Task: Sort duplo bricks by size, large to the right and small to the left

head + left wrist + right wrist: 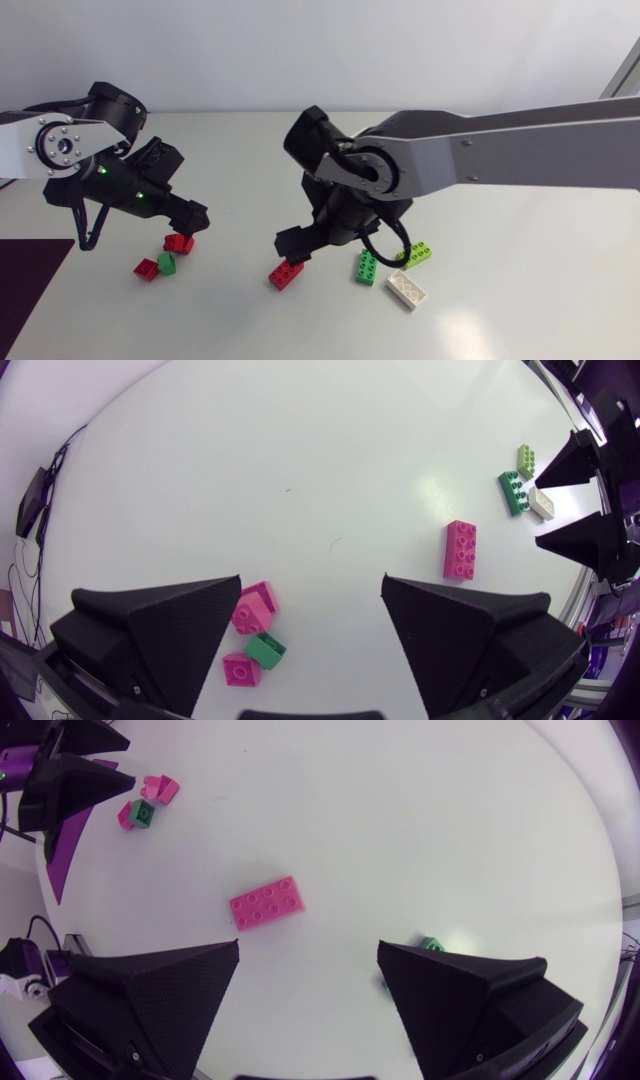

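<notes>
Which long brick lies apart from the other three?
The red brick, ahead of the open right gripper. The green brick, lime brick and white brick lie clustered together, further right.

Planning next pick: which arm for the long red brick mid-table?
Right. The open right gripper hangs right by the long red plastic brick; the left gripper is over by the small bricks.

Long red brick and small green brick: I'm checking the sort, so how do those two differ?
The long red brick is clearly longer than the squarish small green brick. The long red brick lies by itself near the middle; the small green brick sits against a small red brick on the left. Both rest on the table, ungripped.
</notes>
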Robot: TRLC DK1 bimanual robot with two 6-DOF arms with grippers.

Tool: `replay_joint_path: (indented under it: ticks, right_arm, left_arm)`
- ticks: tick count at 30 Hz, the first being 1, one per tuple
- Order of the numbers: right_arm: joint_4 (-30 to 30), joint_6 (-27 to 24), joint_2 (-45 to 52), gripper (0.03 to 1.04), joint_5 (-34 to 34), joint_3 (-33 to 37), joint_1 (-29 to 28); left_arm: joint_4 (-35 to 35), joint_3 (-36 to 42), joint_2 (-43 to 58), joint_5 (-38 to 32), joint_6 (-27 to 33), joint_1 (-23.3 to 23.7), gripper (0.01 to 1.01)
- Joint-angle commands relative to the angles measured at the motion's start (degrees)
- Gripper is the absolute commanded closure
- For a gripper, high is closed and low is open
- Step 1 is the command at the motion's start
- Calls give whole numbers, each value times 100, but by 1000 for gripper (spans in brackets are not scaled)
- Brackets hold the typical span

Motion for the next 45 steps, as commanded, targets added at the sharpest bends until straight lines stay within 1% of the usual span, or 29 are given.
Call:
replay_joint_path:
  ticks: [1,4,6,8,12,15,19,26,34,37,42,44,45]
  right_arm:
    - [-105,306,440,67,276,374,321]
    - [-307,745,871,67,408,796,497]
    - [-500,1088,1134,67,399,1139,567]
    - [-553,1334,1345,67,355,1385,620]
    - [-536,1712,1688,67,153,1622,716]
    - [-553,1985,1759,67,-58,1639,804]
    - [-553,2046,1926,67,-172,1596,839]
    - [-615,2029,2268,69,-348,1666,769]
    - [-1010,2090,2321,79,-655,2070,417]
    - [-1054,2099,2321,121,-796,2088,259]
    - [-1168,2037,2383,121,-1121,2009,127]
    - [-1327,1976,2479,121,-1253,2035,75]
    - [-1511,1914,2576,120,-1350,2088,48]
  left_arm:
    - [-47,-141,-88,68,136,80,56]
    - [-73,-185,-167,112,144,124,56]
    - [-73,-238,-185,112,162,168,56]
    - [-73,-291,-185,112,224,238,56]
    - [-73,-335,-246,147,373,475,56]
    - [-73,-387,-273,252,522,722,56]
    - [-73,-431,-185,270,681,933,56]
    - [-29,-431,-132,314,698,959,56]
    - [-29,-396,-114,349,689,950,56]
    - [-29,-396,-106,349,681,941,56]
    - [-21,-396,-88,358,681,941,56]
    - [-12,-396,-88,358,672,924,56]
    - [6,-387,-88,358,672,924,56]
